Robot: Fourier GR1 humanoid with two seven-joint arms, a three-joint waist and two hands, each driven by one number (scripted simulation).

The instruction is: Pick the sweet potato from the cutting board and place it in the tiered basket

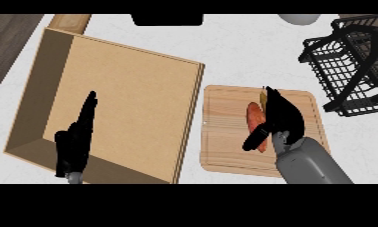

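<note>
Black right hand point(290, 125) is hovering with fingers point(283, 107) straight and thumb splayed apart, bracketing the oblong orange sweet potato point(255, 115) lying just left of them on the pale wooden cutting board point(221, 131), I'm guessing to line up a grab.

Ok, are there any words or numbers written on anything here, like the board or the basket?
None. No words, numbers or signs show on the cutting board, the tiered basket, the wooden box or the sweet potato.
</note>
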